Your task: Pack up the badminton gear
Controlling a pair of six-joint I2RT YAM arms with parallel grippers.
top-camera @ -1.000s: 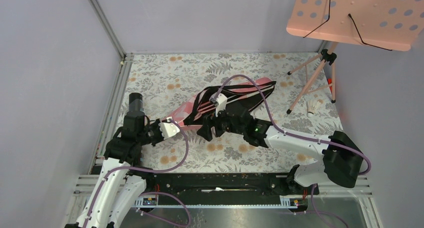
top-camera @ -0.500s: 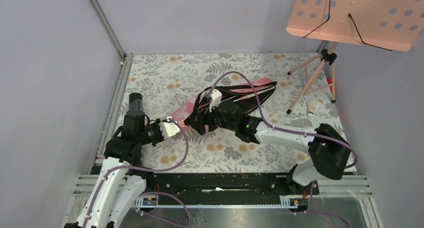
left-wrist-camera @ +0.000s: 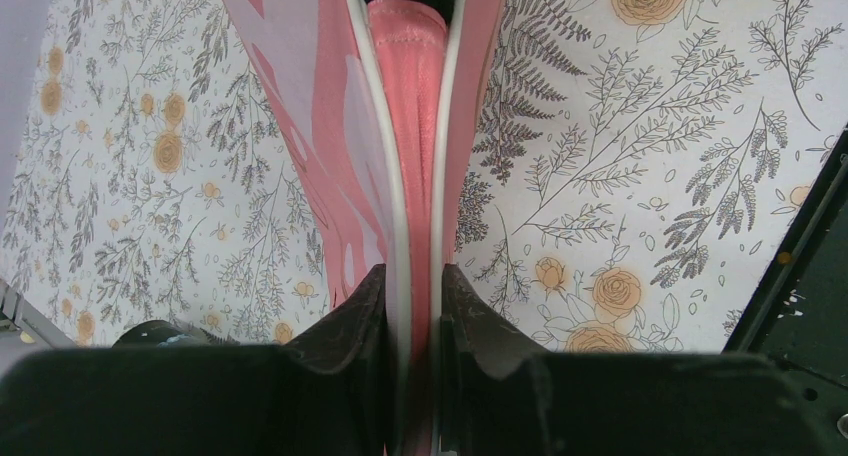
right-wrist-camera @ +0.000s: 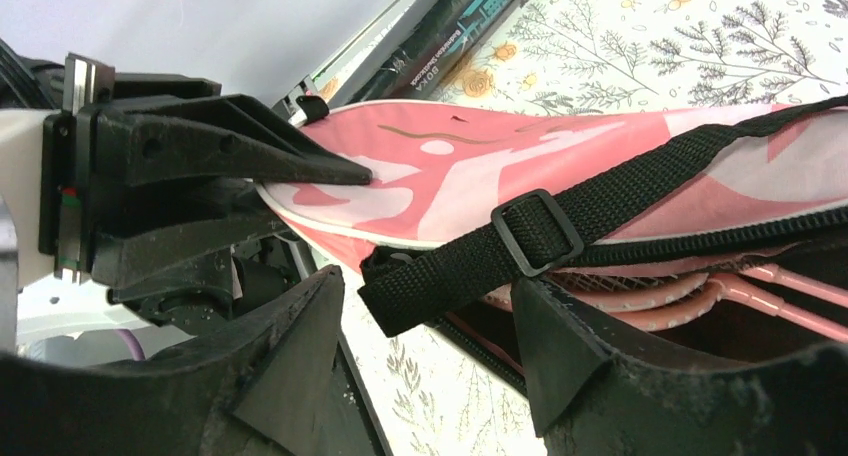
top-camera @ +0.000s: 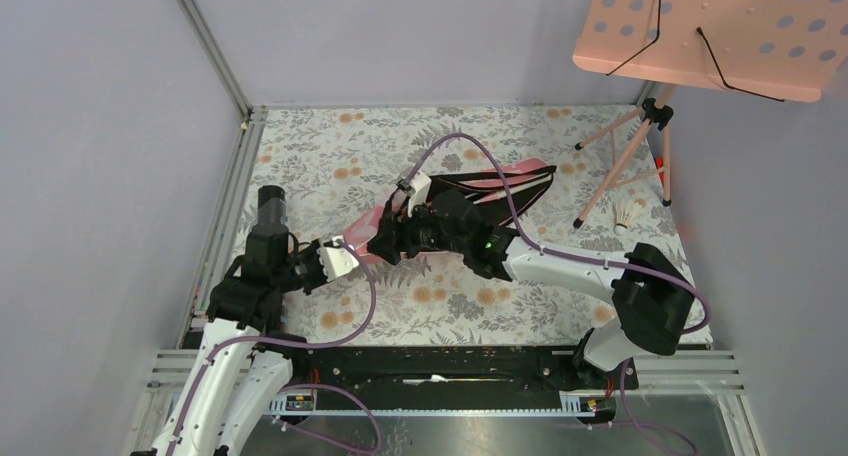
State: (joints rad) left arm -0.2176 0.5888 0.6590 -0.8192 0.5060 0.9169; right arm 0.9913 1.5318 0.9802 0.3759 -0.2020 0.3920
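Flowered desk, left to right. Near the left rail, just beyond the left arm: a black tube, probably rigid, smooth and apt to roll, best gripped across its middle; upright or lying flat, hard to tell from above.

Clamped fast in the left jaws: the narrow tail of the pink racket bag, pinched on its white-piped edge low over the desk. Stretching rightward and away from there across the middle of the desk: the rest of the bag, mouth gaping, with pink racket frames showing inside.

Likely to handle as light, limp cloth, sagging wherever unsupported and stiffened only by the rackets within. Best taken by the piped rim or the webbing, not by the slick printed panel.

Over the bag's narrow end, on the right arm: the right jaws, spread apart and gripping nothing, with a black webbing strap and its buckle running across the gap between them. Touching the strap or not, impossible to say.

Far right, well apart from the bag: one white shuttlecock, beside the tripod feet of a pink music stand. Judged feather-light and easily crushed, so better nipped gently at its base than by the skirt.
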